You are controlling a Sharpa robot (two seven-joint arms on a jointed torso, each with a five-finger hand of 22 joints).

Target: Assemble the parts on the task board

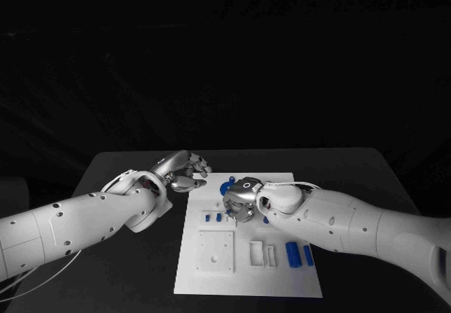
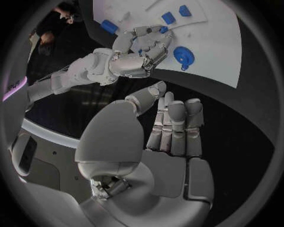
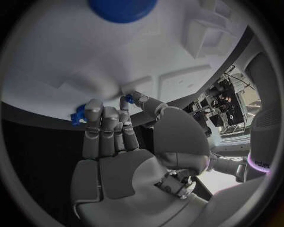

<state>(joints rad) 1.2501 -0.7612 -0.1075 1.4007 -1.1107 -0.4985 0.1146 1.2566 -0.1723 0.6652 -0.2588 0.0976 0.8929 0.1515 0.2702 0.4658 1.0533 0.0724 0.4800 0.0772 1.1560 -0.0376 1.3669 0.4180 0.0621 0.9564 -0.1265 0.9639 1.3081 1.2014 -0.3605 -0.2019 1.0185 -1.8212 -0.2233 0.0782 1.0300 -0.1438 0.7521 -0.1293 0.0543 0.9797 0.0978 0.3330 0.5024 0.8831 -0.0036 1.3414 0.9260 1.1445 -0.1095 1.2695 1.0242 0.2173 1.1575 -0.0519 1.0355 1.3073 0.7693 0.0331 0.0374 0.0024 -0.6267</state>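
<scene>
The white task board (image 1: 249, 270) lies mid-table. A round blue part (image 1: 229, 188) (image 2: 183, 56) (image 3: 121, 7) sits near its far edge. My right hand (image 1: 242, 199) (image 2: 139, 54) (image 3: 112, 142) is low over the board beside that part. Its thumb and a finger pinch a small blue part (image 2: 163, 29) (image 3: 128, 98). Another small blue part (image 3: 77, 116) lies by its outer fingertip. My left hand (image 1: 183, 171) (image 2: 172, 137) hovers off the board's far left corner, holding nothing, fingers loosely bent side by side.
Small blue parts (image 1: 214, 217) lie left of my right hand, and two long ones (image 1: 293, 253) sit at the board's right side. White raised fixtures (image 1: 215, 251) and slots (image 1: 255, 253) occupy the near half. Black table (image 1: 131, 274) surrounds the board.
</scene>
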